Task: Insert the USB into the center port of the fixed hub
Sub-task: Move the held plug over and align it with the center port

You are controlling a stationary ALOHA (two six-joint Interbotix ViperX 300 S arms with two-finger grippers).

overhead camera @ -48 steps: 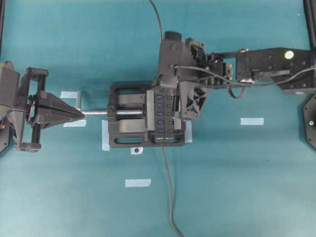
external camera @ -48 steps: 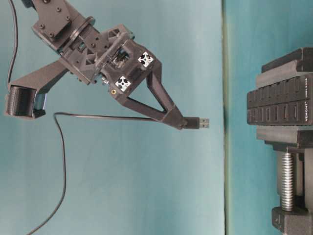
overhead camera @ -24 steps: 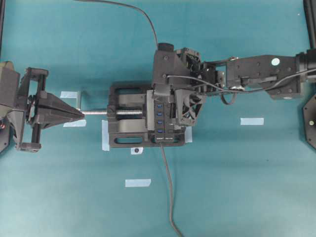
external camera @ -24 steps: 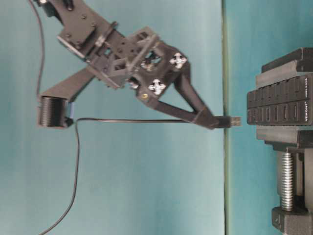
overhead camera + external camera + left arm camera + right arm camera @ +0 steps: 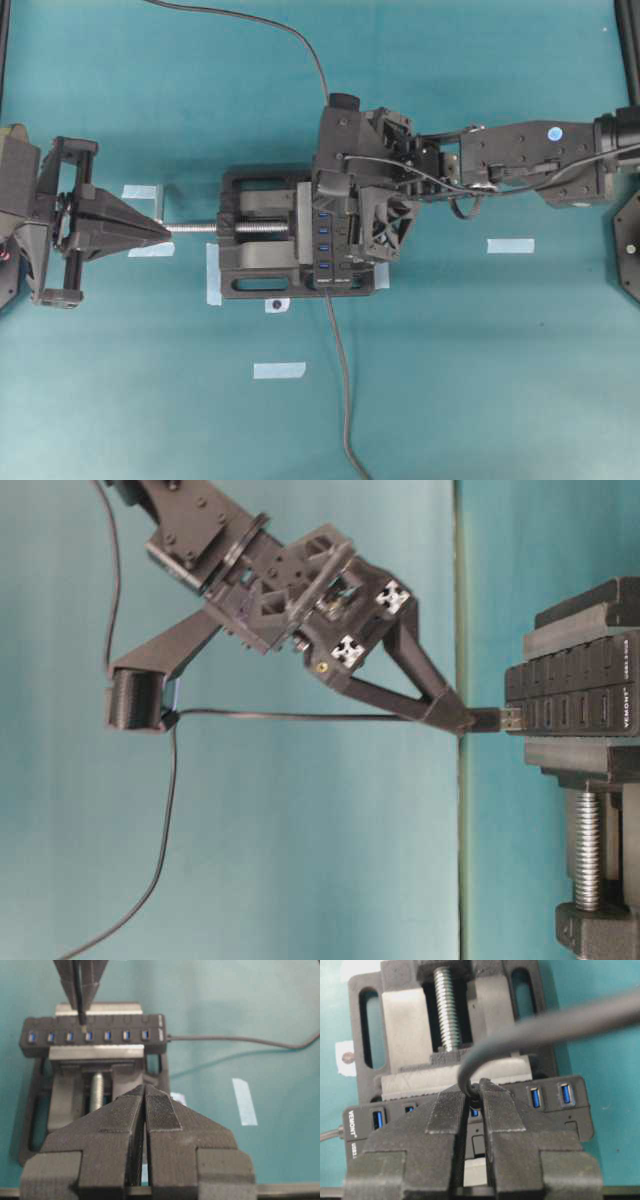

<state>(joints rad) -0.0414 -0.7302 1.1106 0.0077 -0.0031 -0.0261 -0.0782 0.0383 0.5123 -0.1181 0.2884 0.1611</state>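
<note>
Lighting's bright and even, coming from above, so the teal table (image 5: 500, 380) only gets soft shadows beside the vise (image 5: 262, 235) and the arms. No real glare. Overhead and table-level views are a bit soft. In the right wrist view the near cable (image 5: 560, 1022) is blurred, while the hub (image 5: 560, 1105) stays sharp.

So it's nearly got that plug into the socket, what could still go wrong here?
The USB has its metal tip right at the fixed hub, and the sockets sit close together, so it could slip into a neighbour of the center port or jam on the edge. The right gripper pinches only the plug's back end, so a push might tilt it in the jaws. The trailing cable could also tug it sideways.
</note>
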